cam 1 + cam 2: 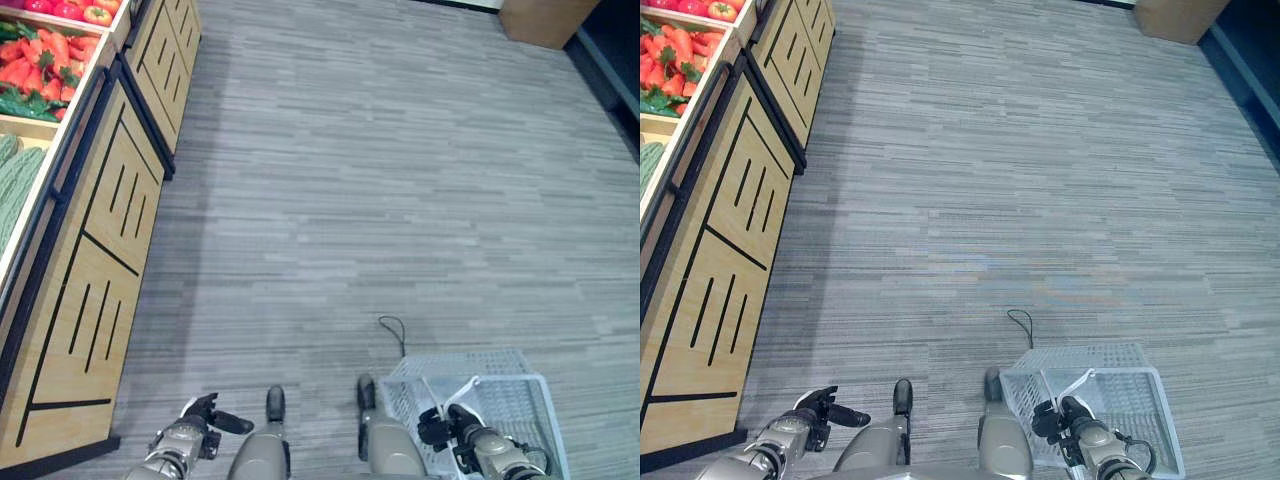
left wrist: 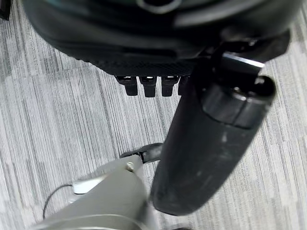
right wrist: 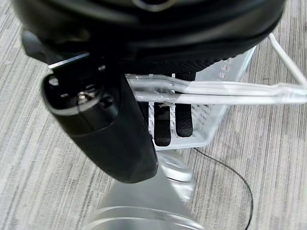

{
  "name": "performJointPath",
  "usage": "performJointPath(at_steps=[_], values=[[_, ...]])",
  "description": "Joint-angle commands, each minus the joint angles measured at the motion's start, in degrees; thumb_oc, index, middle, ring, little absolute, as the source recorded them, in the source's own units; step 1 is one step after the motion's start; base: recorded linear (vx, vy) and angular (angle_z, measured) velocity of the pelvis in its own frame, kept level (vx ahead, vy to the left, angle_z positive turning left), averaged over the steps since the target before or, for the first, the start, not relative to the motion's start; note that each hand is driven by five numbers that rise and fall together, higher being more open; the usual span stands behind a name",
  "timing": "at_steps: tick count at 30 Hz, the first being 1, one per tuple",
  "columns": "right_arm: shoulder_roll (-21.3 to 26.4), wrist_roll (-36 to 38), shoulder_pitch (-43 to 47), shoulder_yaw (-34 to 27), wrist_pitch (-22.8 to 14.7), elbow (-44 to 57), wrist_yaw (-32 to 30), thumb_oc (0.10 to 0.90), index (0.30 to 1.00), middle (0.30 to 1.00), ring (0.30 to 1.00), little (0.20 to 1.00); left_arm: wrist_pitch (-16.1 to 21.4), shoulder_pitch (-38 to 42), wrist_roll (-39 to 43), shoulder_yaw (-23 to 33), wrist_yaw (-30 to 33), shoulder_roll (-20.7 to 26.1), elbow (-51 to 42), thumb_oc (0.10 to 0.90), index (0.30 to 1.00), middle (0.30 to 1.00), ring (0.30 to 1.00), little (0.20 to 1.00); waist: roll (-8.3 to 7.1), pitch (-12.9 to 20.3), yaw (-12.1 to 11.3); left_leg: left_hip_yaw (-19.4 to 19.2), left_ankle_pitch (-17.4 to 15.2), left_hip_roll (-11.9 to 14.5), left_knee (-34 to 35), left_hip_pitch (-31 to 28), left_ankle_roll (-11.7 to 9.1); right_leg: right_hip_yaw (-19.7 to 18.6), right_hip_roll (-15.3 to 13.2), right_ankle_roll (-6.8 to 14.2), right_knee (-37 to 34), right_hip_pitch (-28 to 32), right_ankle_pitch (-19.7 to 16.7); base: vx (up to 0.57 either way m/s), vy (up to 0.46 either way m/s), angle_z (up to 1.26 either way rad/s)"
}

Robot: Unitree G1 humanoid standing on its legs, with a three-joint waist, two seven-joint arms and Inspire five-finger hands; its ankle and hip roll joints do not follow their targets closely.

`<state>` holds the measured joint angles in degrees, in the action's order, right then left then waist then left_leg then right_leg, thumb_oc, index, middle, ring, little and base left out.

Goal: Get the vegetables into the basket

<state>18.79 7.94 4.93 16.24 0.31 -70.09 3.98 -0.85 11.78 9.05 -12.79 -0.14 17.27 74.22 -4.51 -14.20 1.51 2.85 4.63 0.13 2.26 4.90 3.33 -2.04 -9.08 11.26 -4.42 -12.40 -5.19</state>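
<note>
Grey plank floor seen from above. Along the scene's left edge, wooden produce stand with open bins on top: carrots in one bin, pale green gourds in the next bin nearer the robot, red fruit at the stand's far end.

Pale blue-grey plastic basket hanging low at the right side, empty as far as visible, its thin handles gripped in the right hand, fingers curled round them.

Left hand low at the left side, holding nothing, wide open, thumb sticking out.

Vegetables lying ahead and to the left of both hands, well apart from them, across bare floor. Stand's long axis running away from the robot. Left hand clearly the nearer to the bins and the free one; basket on the far side from the stand. Likely next: closing in on the stand's front edge before any reach.
</note>
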Motion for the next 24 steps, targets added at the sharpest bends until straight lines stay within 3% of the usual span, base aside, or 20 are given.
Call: performJointPath(at_steps=[1, 3, 6, 8, 10, 13, 17, 20, 21, 22, 23, 24], values=[[1.33, 1.17, -0.51, 0.45, -0.69, 1.00, 0.68, 0.400, 0.300, 0.300, 0.300, 0.300, 0.64, -0.97, -0.09, 0.88, -0.33, 0.69, -0.93, 0.900, 1.000, 1.000, 1.000, 1.000, -0.69, -0.82, 0.07, 1.85, -10.04, -2.60, -3.42, -6.91, -4.00, -0.73, -0.65, 2.04, 4.57, -2.06, -6.33, 0.26, -0.064, 1.47], [1.37, 1.41, -0.97, 0.42, -0.69, 0.58, 1.01, 0.400, 0.300, 0.300, 0.300, 0.300, 0.64, -0.45, 0.08, 0.67, -0.31, 0.18, -0.74, 0.900, 1.000, 1.000, 1.000, 1.000, -0.65, -0.32, 1.34, 5.82, -11.03, -3.13, -2.88, -9.79, -4.54, -0.71, 1.35, 1.57, 3.63, -3.30, -6.85, 0.42, -0.152, 1.08], [1.42, 1.64, -1.63, 0.38, -0.68, 0.56, 1.26, 0.400, 0.300, 0.300, 0.300, 0.300, 0.58, -0.56, -0.17, 0.41, -0.49, -0.16, -0.64, 0.900, 1.000, 1.000, 1.000, 1.000, -0.39, 0.26, 2.08, 7.76, -11.54, -2.54, -2.33, -11.69, -5.02, -0.18, 2.21, 0.87, 4.64, -2.76, -5.98, 0.21, -0.120, 0.91], [1.66, 1.79, -1.93, 0.20, -0.73, 0.42, 1.13, 0.400, 0.300, 0.300, 0.300, 0.300, 0.60, -0.56, -0.66, -0.12, -0.62, -0.65, -0.69, 0.900, 1.000, 1.000, 1.000, 1.000, 0.15, 1.01, 2.81, 9.45, -11.71, -1.67, -2.11, -12.97, -5.56, -0.88, 3.24, -0.37, 6.59, -2.36, -4.78, 0.25, -0.186, 1.05], [1.93, 1.71, -2.50, -0.23, -0.66, 0.00, 1.30, 0.400, 0.300, 0.300, 0.300, 0.300, 0.33, -1.19, -0.85, -0.47, -0.78, -1.52, -0.33, 0.900, 1.000, 1.000, 1.000, 1.000, 1.30, 2.28, 3.46, 11.32, -11.04, -0.08, -2.89, -13.77, -6.83, 1.03, 3.96, -1.63, 8.26, -1.64, -3.36, 0.27, -0.242, 0.92], [2.35, 1.85, -2.30, 0.17, -0.66, -0.10, 1.18, 0.400, 0.300, 0.300, 0.300, 0.300, 0.19, -1.02, -0.59, -0.78, -0.48, -2.07, -0.19, 0.900, 1.000, 1.000, 1.000, 1.000, 1.94, 2.78, 3.83, 11.64, -10.18, 1.27, -3.40, -13.06, -8.10, 2.77, 4.19, -2.53, 8.33, -1.01, -2.23, 0.13, -0.181, 0.59], [2.54, 1.80, -2.33, 0.89, -0.66, -0.20, 1.55, 0.400, 0.300, 0.300, 0.300, 0.300, 0.01, -1.36, -0.13, -0.78, -0.41, -2.59, -0.29, 0.900, 1.000, 1.000, 1.000, 1.000, 3.12, 3.83, 3.30, 11.61, -6.72, 3.85, -4.68, -12.31, -10.35, 4.52, 5.97, -4.43, 8.27, 0.68, 0.69, 0.14, -0.160, 0.22], [2.65, 1.70, -2.44, 1.23, -0.61, 0.08, 1.74, 0.400, 0.300, 0.300, 0.300, 0.300, -0.32, -1.36, -0.13, -0.96, -0.65, -2.84, -0.48, 0.900, 1.000, 1.000, 1.000, 1.000, 2.88, 3.10, 2.93, 10.69, -3.71, 3.01, -10.65, -9.64, -11.67, 5.54, 5.96, -5.49, 8.90, 2.80, 2.42, 0.07, -0.105, 0.24], [3.02, 1.13, -2.61, 1.53, -0.58, 0.18, 1.94, 0.400, 0.300, 0.300, 0.300, 0.300, -0.43, -1.10, 0.14, -1.08, -0.79, -3.00, -1.06, 0.900, 1.000, 1.000, 1.000, 1.000, 2.03, 1.88, 2.78, 5.43, -2.54, 2.84, -14.07, -6.33, -11.44, 7.02, 4.91, -6.08, 8.90, 4.93, 3.29, -0.01, -0.085, 0.19], [3.01, 1.13, -2.60, 1.53, -0.58, 0.18, 1.94, 0.400, 0.300, 0.300, 0.300, 0.300, -0.43, -1.09, 0.13, -1.08, -0.79, -2.99, -1.06, 0.900, 1.000, 1.000, 1.000, 1.000, 2.03, 1.82, 2.73, 5.39, -2.67, 2.84, -14.25, -6.32, -11.42, 6.98, 4.92, -6.07, 8.92, 4.97, 3.32, -0.02, -0.090, 0.44], [3.37, 0.70, -2.84, 1.06, -0.40, -0.12, 1.88, 0.400, 0.300, 0.300, 0.300, 0.300, -0.64, -0.85, -0.18, -1.37, -1.03, -3.24, -1.15, 0.900, 1.000, 1.000, 1.000, 1.000, 1.42, 1.37, 3.19, -5.73, -3.09, 6.32, -11.64, -3.19, -10.68, 9.39, 3.12, -5.47, 7.97, 7.48, 3.85, 0.01, -0.011, 0.85], [3.43, 0.60, -3.15, 0.51, -0.33, -0.31, 1.68, 0.400, 0.300, 0.300, 0.300, 0.300, -0.73, -0.77, -0.58, -1.48, -1.23, -3.38, -1.20, 0.900, 1.000, 1.000, 1.000, 1.000, 1.21, 1.37, 3.25, -10.91, -3.59, 8.09, -9.26, -1.61, -10.37, 10.44, 2.20, -4.83, 7.17, 8.44, 3.83, 0.03, 0.009, 1.53]])
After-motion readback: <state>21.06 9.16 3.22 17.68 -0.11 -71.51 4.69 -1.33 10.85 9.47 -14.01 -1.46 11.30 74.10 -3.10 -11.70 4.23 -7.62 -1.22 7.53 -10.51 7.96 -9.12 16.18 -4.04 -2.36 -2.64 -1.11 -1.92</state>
